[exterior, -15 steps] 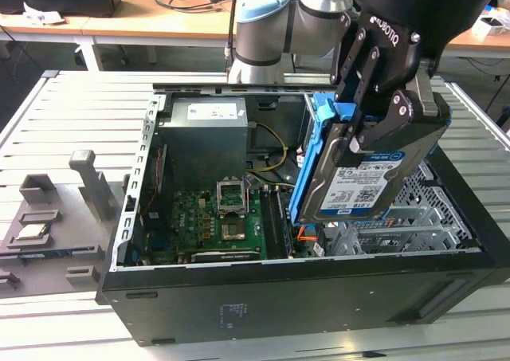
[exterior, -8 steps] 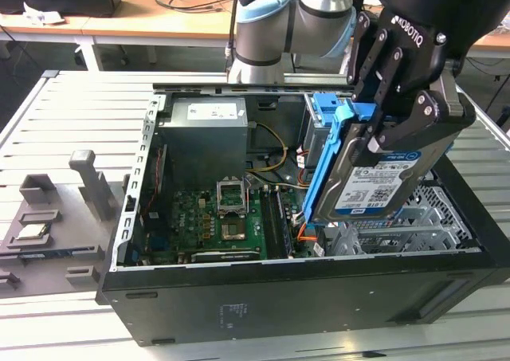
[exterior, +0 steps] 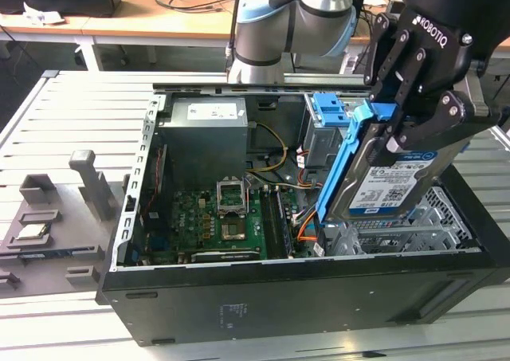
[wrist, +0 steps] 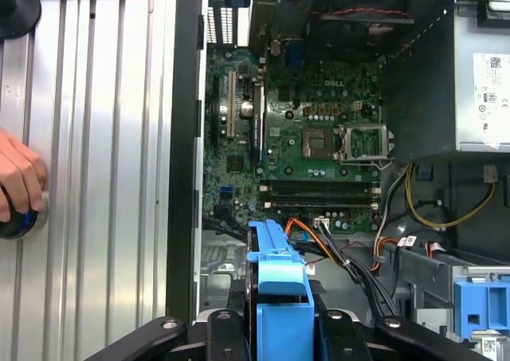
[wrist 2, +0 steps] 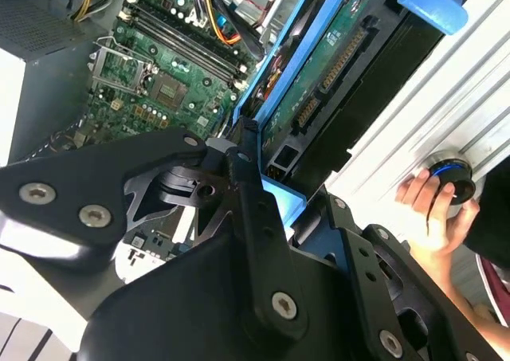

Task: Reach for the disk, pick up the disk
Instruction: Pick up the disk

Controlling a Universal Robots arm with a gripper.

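- Black gripper fills the near right of the exterior view, its fingers pinched onto the upper end of the disk, clamped across the blue rail frame.
- Held this way, the disk stands tilted on edge above the open computer case, at the exterior view's right, with its white-and-blue label facing the camera.
- Its lower end appears to hang just over the metal drive cage, and whether it touches the cage cannot be told.
- In the first wrist view, the blue frame of the disk rises between the dark gripper links, with the green motherboard lying beyond it inside the case.
- In the second wrist view, the underside of the disk shows a green circuit board edged in blue, well above the motherboard.
- Orange and black cables run close beside the lower end of the disk.
- A person's hand rests on a round blue-and-black knob on the ribbed worktop beside the case.
- Judging from this, the reach is done and the pick-up is well under way, with the disk gripped and mostly out of its bay.
- Any further lift seems to call for a straight, steady path that keeps the frame clear of the cage walls and the nearby cables.
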